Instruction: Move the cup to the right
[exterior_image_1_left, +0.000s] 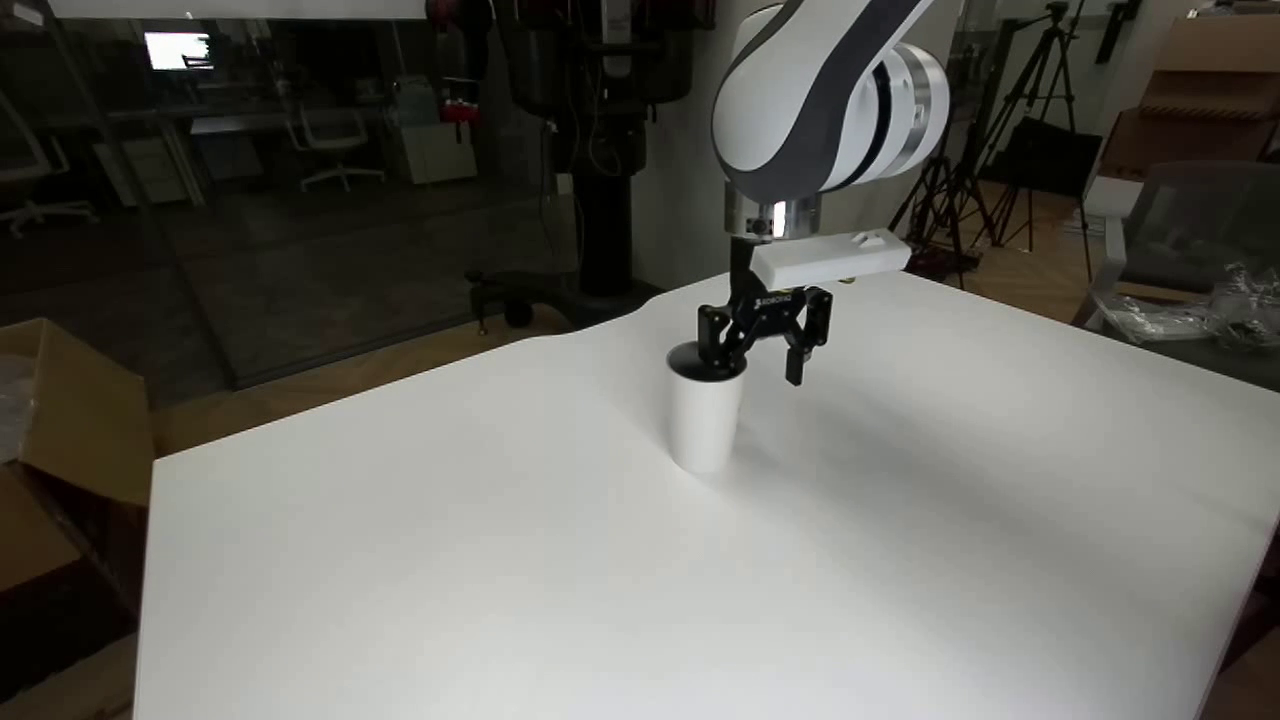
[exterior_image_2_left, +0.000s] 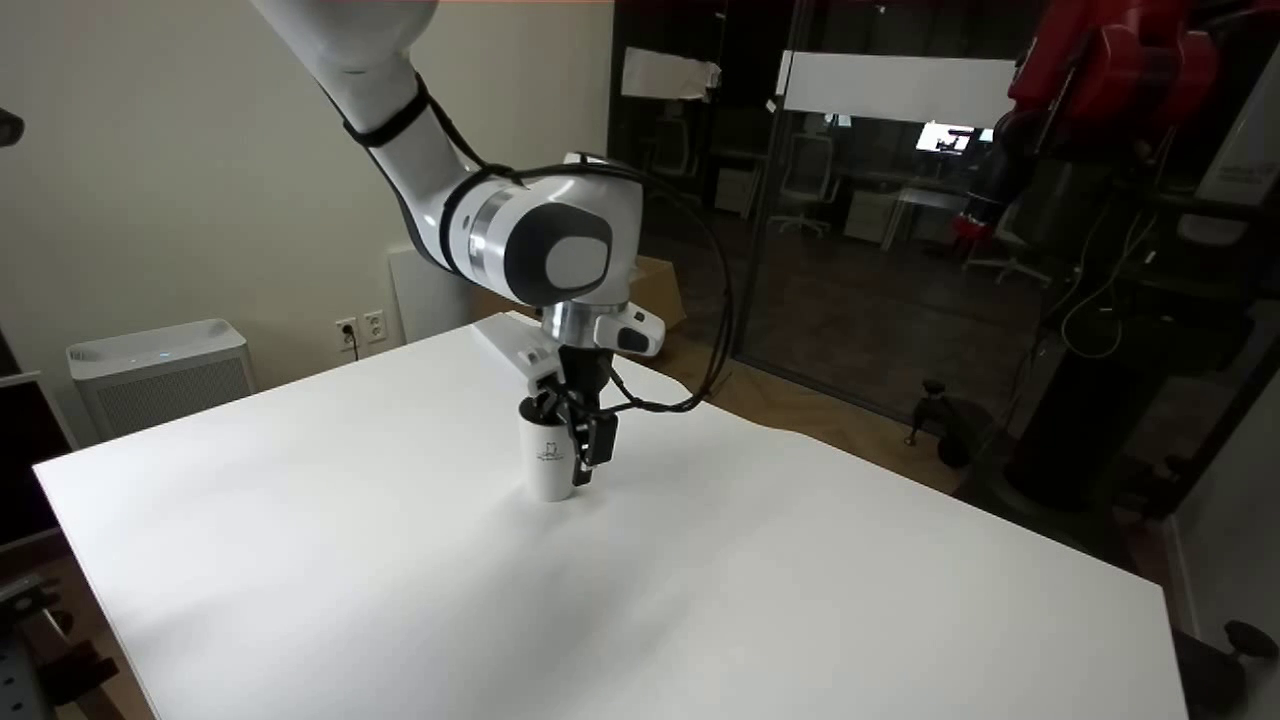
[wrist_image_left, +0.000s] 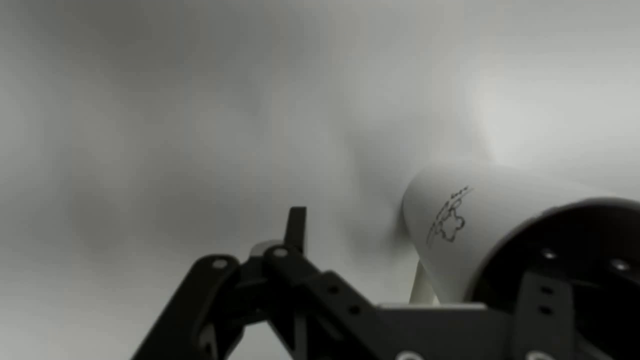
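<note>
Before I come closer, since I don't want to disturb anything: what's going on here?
A robot arm has its open gripper at a white cup standing upright on a white table. One finger reaches into the cup; the other finger hangs outside, apart from it. The cup isn't gripped.

ROBOTIQ mark (exterior_image_1_left: 774, 300) on black jaws; cup (exterior_image_2_left: 545, 468) bears line emblem (wrist_image_left: 451, 225) with tiny illegible lettering (exterior_image_2_left: 551, 458).

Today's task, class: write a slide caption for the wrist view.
One black finger hangs outside the printed white cup; the other finger reaches inside.
</note>
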